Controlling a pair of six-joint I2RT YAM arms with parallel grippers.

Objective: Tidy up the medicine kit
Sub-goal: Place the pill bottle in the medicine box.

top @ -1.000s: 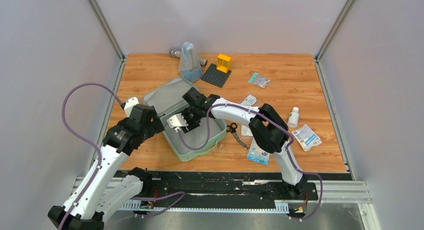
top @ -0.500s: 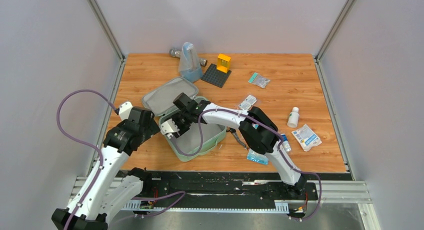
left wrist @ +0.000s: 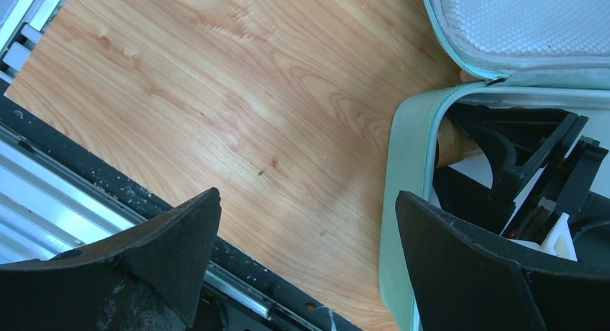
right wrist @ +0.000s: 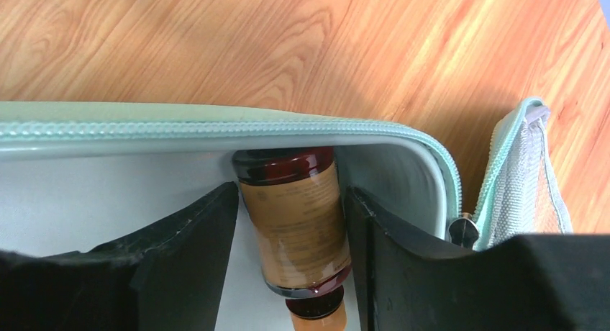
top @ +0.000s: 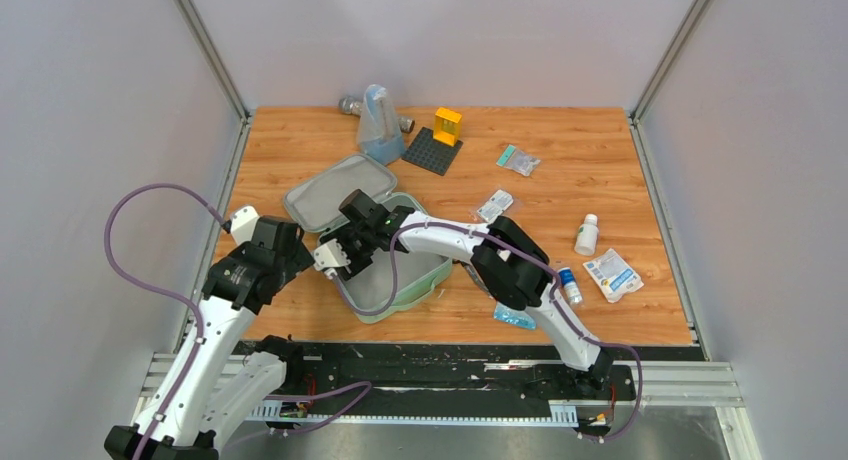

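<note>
The medicine kit is a pale mint-green case lying open. Its tray (top: pixel 432 277) sits mid-table and its mesh-lined lid (top: pixel 322 190) lies flat behind it to the left. My right gripper (top: pixel 336 257) reaches into the tray's left corner and is opening around a brown bottle (right wrist: pixel 295 216). The bottle lies on the tray floor with its base against the tray wall (right wrist: pixel 144 119), between my right gripper's (right wrist: pixel 291 194) fingers. My left gripper (top: pixel 292 248) is open and empty over bare table, just left of the tray rim (left wrist: pixel 406 165). The lid (left wrist: pixel 518 21) shows beyond it.
To the right of the tray lie a white bottle (top: pixel 587 234), a sachet (top: pixel 612 275), a blue-capped vial (top: pixel 568 283) and packets (top: pixel 497 202). A dark baseplate (top: pixel 432 150) with a yellow block (top: pixel 447 125) and a bluish pouch (top: pixel 377 120) stand at the back.
My right gripper has moved left across the tray to its left corner with the bottle. My left gripper has barely moved. The lid still shows for the most part.
</note>
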